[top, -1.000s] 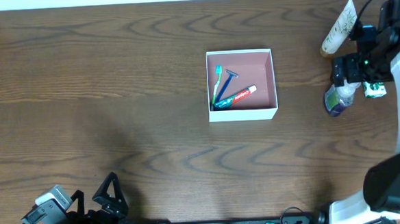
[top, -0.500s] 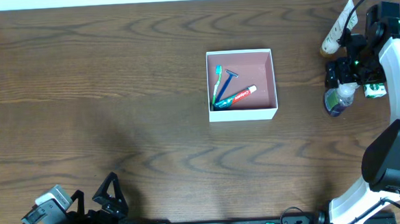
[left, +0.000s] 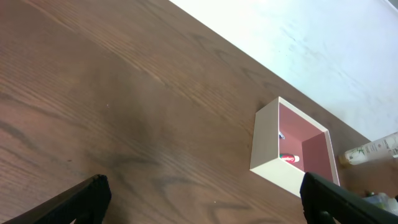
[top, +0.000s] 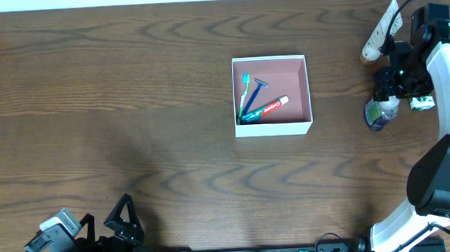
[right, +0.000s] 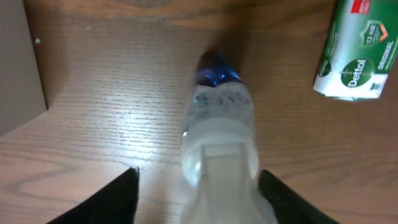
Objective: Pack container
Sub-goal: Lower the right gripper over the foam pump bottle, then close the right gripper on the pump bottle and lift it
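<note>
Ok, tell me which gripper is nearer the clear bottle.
Right. The right gripper hangs directly over the bottle, fingers either side of it; the left gripper sits far off across the table.

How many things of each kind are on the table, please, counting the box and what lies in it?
Box: 1
Toothbrush: 1
Razor: 1
Toothpaste: 1
Tube: 1
Bottle: 1
Soap packet: 1
Total: 7
</note>
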Robot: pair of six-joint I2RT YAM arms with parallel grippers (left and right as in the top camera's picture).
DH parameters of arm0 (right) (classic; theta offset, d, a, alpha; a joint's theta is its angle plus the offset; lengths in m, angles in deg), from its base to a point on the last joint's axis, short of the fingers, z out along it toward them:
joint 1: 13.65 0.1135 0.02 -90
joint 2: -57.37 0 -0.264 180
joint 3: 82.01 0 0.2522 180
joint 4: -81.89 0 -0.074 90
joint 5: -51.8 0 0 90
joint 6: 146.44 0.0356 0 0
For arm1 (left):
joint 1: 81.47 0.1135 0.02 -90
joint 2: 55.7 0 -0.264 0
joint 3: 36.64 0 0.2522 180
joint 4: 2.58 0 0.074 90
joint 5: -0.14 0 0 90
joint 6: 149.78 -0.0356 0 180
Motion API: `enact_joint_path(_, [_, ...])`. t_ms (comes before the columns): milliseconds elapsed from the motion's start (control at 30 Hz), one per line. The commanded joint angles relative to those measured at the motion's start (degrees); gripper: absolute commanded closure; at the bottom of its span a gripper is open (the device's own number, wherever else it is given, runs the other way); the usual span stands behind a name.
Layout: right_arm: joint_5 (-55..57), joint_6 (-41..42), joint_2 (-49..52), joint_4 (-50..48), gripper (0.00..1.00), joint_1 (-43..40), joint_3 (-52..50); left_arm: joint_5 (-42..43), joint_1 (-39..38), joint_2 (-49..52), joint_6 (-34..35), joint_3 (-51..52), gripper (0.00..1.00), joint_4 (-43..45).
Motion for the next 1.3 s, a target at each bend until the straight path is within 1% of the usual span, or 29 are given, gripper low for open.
enact_joint_path(0, [0.24, 0.02, 0.13, 0.17, 0.43, -0.96, 0.98, -0.04, 0.20, -0.20, 0.26, 0.00, 0.02, 0.04])
enact_joint_path(133, [0.24, 0.24, 0.13, 0.22, 0.44, -0.96, 0.98, -0.04, 0.20, -0.20, 0.26, 0.00, 0.02, 0.04])
enact_joint_path(267, [0.22, 0.26, 0.13, 0.46, 0.49, -0.96, 0.98, -0.04, 0.20, -0.20, 0.26, 0.00, 0.02, 0.04])
enact_joint_path(433, [0.22, 0.48, 0.13, 0.52, 0.50, -0.96, 0.98, -0.04, 0.20, -0.20, 0.26, 0.00, 0.02, 0.04])
enact_joint_path(533, [0.24, 0.87, 0.13, 0.50, 0.54, -0.96, 0.98, -0.04, 0.20, -0.20, 0.26, 0.00, 0.02, 0.04])
enact_joint_path(567, [0.22, 0.94, 0.13, 0.48, 0.56, -0.96, 0.98, -0.04, 0.20, -0.20, 0.26, 0.00, 0.02, 0.04])
enact_joint_path(667, [0.22, 1.11, 0.13, 0.48, 0.68, -0.96, 0.98, -0.04, 0.20, -0.20, 0.26, 0.00, 0.02, 0.04])
enact_joint_path(767, [0.22, 1.18, 0.13, 0.48, 0.76, -0.96, 0.98, -0.04, 0.20, -0.20, 0.26, 0.00, 0.02, 0.04])
enact_joint_path(1067, [-0.50, 3.80, 0.02, 0.87, 0.76, -0.94, 2.40, -0.04, 0.20, -0.17, 0.26, 0.00, 0.02, 0.04])
enact_joint_path(1267, [-3.19, 4.11, 0.02, 5.01, 0.75, -0.83, 8.28, -0.04, 0.20, -0.20, 0.26, 0.00, 0.02, 0.04])
